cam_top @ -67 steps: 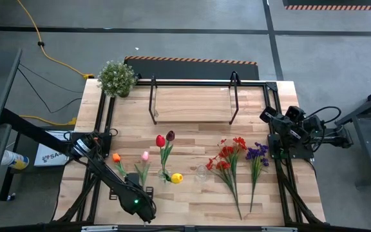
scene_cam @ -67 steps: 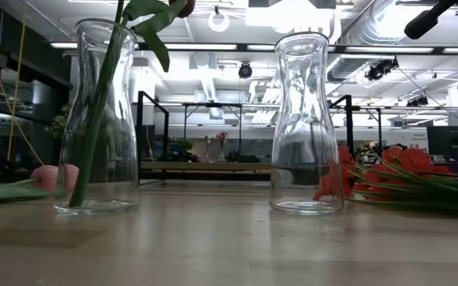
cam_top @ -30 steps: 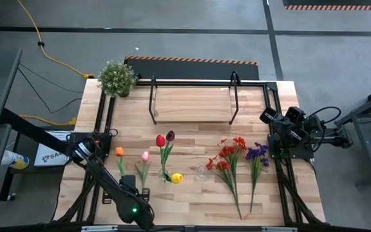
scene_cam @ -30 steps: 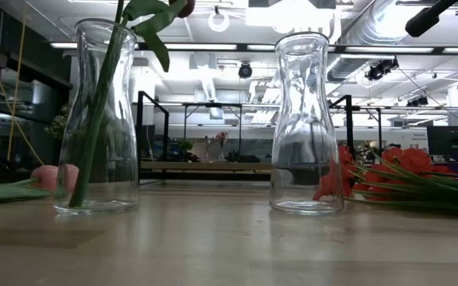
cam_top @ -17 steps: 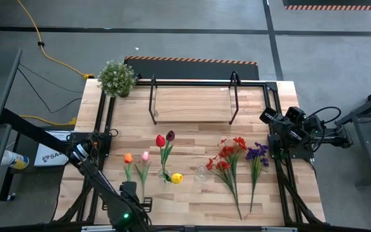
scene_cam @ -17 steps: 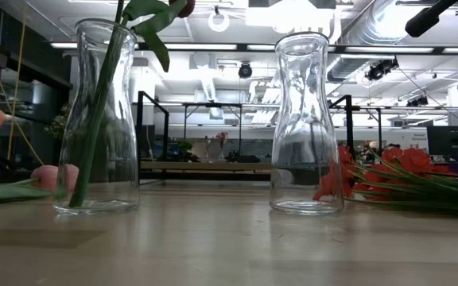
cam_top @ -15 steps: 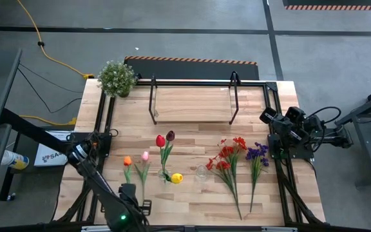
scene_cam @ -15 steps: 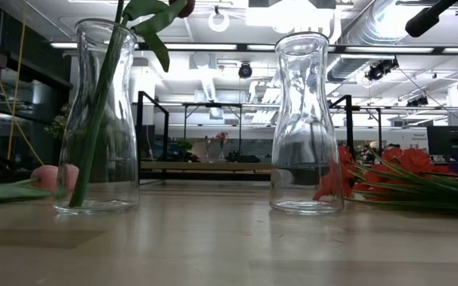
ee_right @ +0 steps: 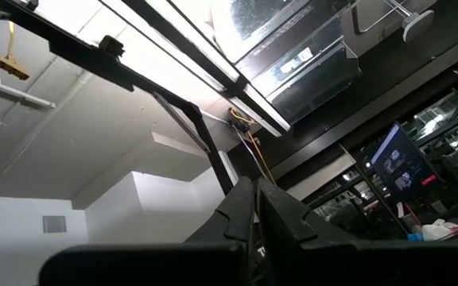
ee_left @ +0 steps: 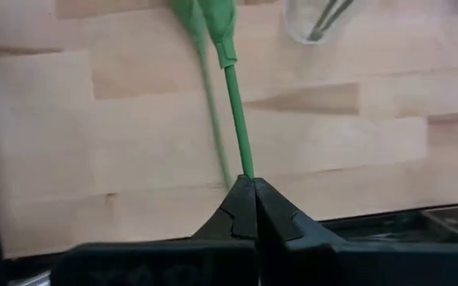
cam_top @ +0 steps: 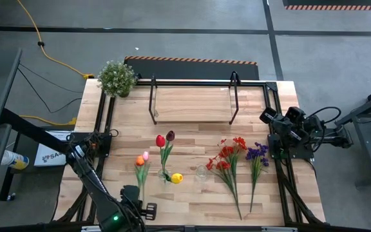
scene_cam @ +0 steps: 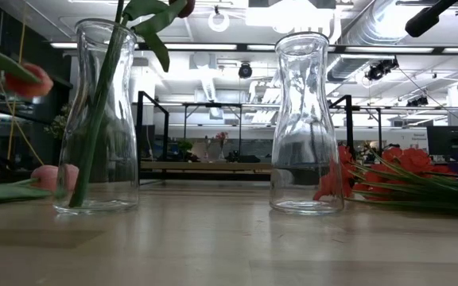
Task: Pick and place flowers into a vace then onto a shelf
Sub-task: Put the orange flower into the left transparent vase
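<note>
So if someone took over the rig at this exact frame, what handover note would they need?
Left gripper: shut on the orange tulip stem, at the table's front left, flower lifted off the wood.
Right gripper: shut, holding nothing, parked at the table's right edge, pointing up.
Done: red tulip and maroon tulip stand in the left vase.
Left: the orange tulip still to go in; pink tulip, yellow tulip, red sprays and purple sprays lie on the table; right vase empty; shelf bare.

Shelf (cam_top: 192, 103) behind vases (scene_cam: 308, 119), flowers (cam_top: 234, 161) right — seemingly on table (cam_top: 192, 193)
</note>
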`<state>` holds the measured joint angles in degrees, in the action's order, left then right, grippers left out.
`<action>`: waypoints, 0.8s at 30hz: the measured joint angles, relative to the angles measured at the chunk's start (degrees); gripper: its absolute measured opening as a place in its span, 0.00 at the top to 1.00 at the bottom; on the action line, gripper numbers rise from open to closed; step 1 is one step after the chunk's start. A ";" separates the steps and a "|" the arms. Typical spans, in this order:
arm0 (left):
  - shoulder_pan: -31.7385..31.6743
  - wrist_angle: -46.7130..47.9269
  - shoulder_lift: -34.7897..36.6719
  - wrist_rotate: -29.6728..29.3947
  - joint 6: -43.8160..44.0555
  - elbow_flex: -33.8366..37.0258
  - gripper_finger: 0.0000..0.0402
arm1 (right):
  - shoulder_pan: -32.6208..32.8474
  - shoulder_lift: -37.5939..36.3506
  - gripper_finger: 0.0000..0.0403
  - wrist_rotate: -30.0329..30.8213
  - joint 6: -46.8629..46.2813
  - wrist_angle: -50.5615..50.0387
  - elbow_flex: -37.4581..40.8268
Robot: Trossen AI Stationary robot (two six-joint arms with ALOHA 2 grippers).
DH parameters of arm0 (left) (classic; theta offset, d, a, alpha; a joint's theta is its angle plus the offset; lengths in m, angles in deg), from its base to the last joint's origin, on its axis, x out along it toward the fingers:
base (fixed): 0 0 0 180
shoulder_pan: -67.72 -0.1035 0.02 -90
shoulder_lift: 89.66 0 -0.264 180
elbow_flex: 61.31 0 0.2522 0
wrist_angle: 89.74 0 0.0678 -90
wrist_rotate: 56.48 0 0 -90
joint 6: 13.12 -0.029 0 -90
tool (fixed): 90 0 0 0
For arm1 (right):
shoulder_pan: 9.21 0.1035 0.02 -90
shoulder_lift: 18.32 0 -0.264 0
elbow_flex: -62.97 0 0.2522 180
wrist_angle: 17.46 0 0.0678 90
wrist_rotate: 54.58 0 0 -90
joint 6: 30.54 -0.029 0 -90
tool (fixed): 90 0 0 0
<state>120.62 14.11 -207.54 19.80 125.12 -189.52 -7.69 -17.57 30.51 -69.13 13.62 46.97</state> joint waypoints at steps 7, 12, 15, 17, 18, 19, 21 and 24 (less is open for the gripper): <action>0.10 -0.08 0.09 -6.48 -0.24 -1.47 0.95 | 0.00 0.01 0.97 -2.16 -0.59 0.02 -0.01; 0.88 -0.08 0.09 -11.25 0.20 -1.47 0.95 | 0.00 0.01 0.97 -2.14 -0.61 0.02 -0.01; 1.39 -0.10 0.09 -11.24 0.98 -1.47 0.95 | 0.00 0.00 0.97 -2.14 -0.64 0.02 -0.01; 2.17 0.00 0.09 -11.44 1.91 -1.69 0.95 | 0.02 0.01 0.97 -2.17 -0.65 0.02 -0.01; 2.52 0.03 0.07 -11.45 2.33 -2.11 0.95 | 0.02 0.01 0.97 -2.21 -0.95 0.02 0.01; 2.97 -0.08 0.08 -11.39 2.64 -2.70 0.95 | 0.02 0.01 0.97 -2.21 -1.62 0.02 -0.01; 3.96 -0.03 0.09 -11.01 3.04 -4.20 0.95 | 0.02 0.00 0.97 -2.26 -2.53 0.02 -0.01; 5.20 -0.08 0.09 -12.14 3.18 -6.40 0.95 | 0.02 0.01 0.97 -2.45 -2.58 0.02 -0.01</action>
<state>125.82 14.03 -207.45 7.65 128.29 -195.92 -7.67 -17.56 28.06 -71.71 13.64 46.96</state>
